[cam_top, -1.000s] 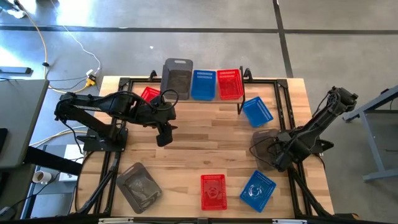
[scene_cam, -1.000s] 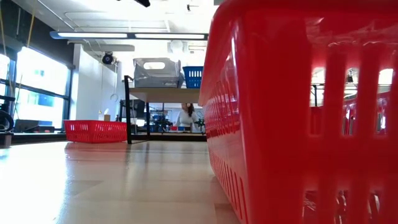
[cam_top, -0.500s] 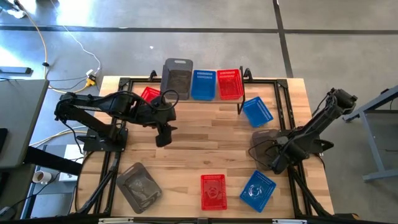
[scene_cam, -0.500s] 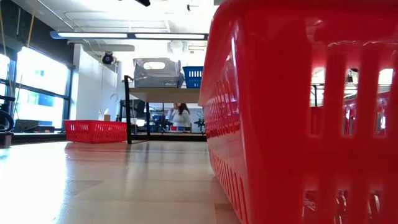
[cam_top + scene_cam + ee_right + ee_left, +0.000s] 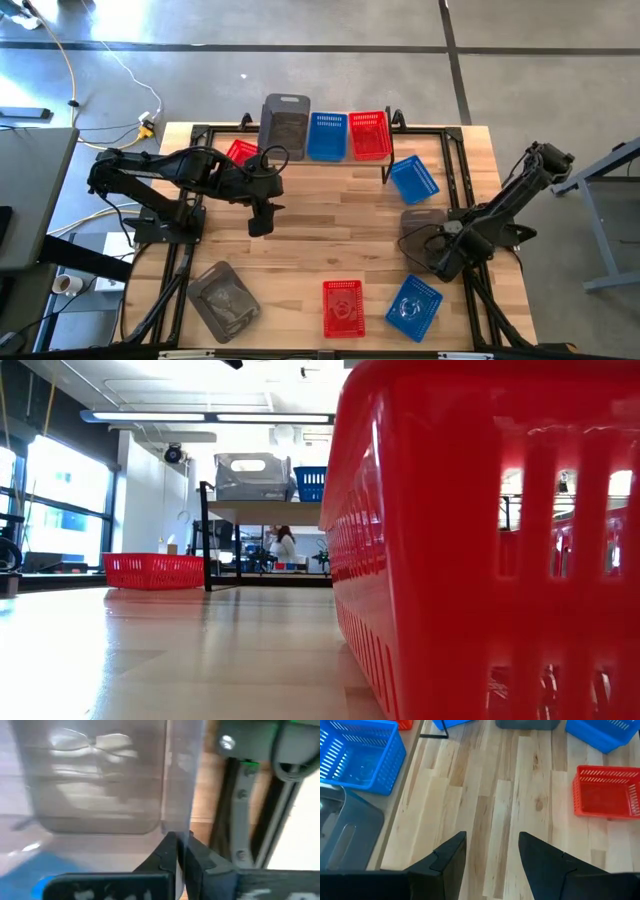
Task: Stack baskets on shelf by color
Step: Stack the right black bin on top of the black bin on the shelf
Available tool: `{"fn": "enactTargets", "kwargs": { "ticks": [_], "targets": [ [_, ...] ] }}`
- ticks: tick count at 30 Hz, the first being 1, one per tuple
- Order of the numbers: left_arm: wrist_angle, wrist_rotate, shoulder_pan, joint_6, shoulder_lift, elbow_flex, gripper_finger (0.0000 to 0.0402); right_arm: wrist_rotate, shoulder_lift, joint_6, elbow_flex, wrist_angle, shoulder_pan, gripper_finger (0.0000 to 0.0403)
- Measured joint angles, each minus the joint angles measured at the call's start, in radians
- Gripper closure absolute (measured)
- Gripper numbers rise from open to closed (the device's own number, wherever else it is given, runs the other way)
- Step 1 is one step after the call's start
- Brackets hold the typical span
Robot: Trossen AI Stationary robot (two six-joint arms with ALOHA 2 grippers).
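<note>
**Mia:** What was the right gripper [image 5: 436, 252] doing?

**Ben:** It was squeezed tight on the thin wall of a grey basket [image 5: 424, 234] on the right side of the table [image 5: 330, 240]. The wrist view showed the fingers [image 5: 176, 851] pinched together with the wall between them.

**Mia:** And the left gripper [image 5: 490, 851]?

**Ben:** It hung over the middle of the table with its fingers partly open and nothing in them.

**Mia:** Where were the other baskets?

**Ben:** One grey [image 5: 285, 124], one blue [image 5: 327, 135] and one red [image 5: 369, 134] sat side by side on the shelf [image 5: 390, 162] at the back. A red one [image 5: 239, 151] was by the shelf's left end and a blue one [image 5: 413, 178] by its right end. Near the front lay a grey one [image 5: 225, 297], a red one [image 5: 342, 306] and a blue one [image 5: 413, 305].

**Mia:** What could have gone wrong?

**Ben:** I think the basket could have slipped, because the gripper only had a thin, smooth edge. It could have tipped and hung crooked when lifted. It might also have bumped the blue basket close by, or missed the grey one on the shelf.
</note>
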Motion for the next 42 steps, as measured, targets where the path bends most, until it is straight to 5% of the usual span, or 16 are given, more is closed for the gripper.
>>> {"fn": "enactTargets", "kwargs": {
  "ticks": [9, 18, 42],
  "targets": [
    [0.019, -0.001, 0.000, 0.036, 0.000, 0.000, 0.0229, 0.253, 0.007, -0.015, 0.166, -0.102, -0.061, 0.0403],
    [0.218, 0.011, 0.000, 0.035, 0.002, 0.000, 0.0229, 0.428, 0.081, -0.126, 0.363, -0.185, -0.130, 0.0403],
    [0.372, 0.007, -0.133, -0.002, 0.122, 0.000, 0.0229, 0.642, 0.423, -0.608, 0.879, -0.258, -0.336, 0.0403]
  ]
}}
